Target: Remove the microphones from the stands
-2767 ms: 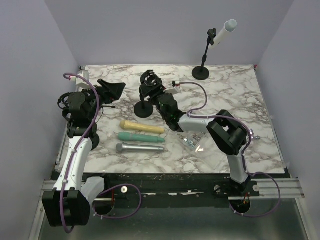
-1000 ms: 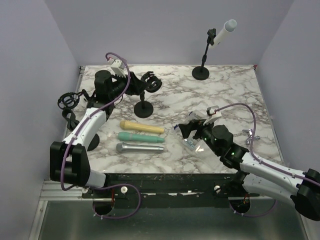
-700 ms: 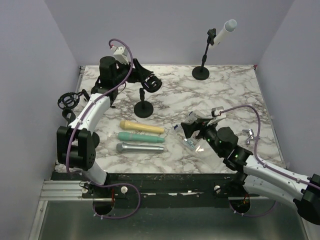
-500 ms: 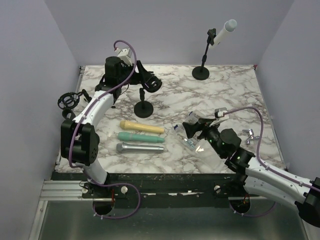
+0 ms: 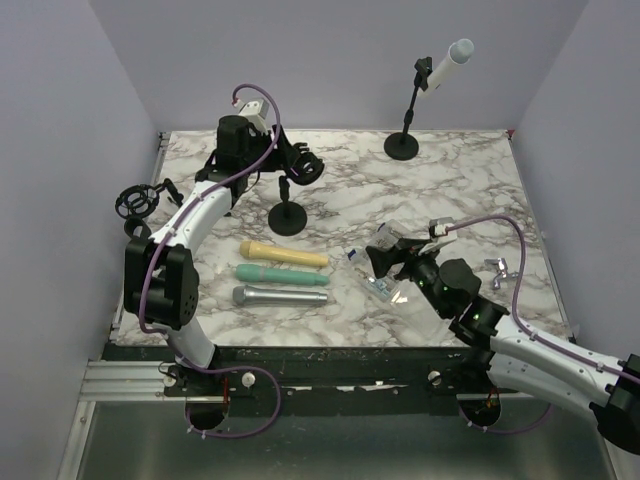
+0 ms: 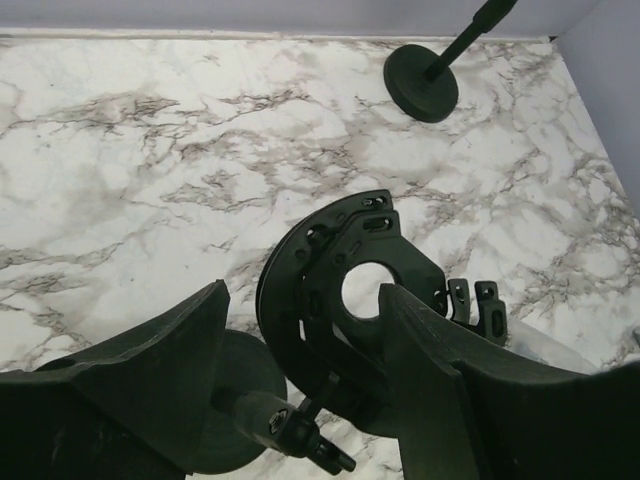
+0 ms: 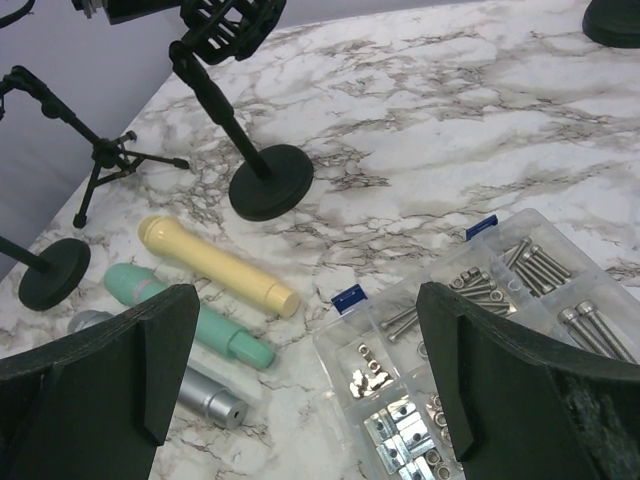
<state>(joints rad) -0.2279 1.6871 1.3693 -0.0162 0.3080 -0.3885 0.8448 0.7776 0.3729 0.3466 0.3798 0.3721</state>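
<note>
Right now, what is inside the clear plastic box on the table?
Compartments of the clear box hold long bolts, small nuts and silver fittings. Its lower right part is covered by the right gripper, so contents there cannot be seen.

The back right of the desk (image 5: 470, 190) lies bare, an open lane to the far stand (image 5: 408, 110) and its white microphone (image 5: 447, 64). Left of centre, the shock-mount stand (image 5: 289, 205) with the left gripper (image 5: 292, 163) straddling its ring, three loose microphones (image 5: 281, 273), and a clear screw box (image 5: 385, 288) beneath the right gripper (image 5: 385, 258) crowd the way.
</note>
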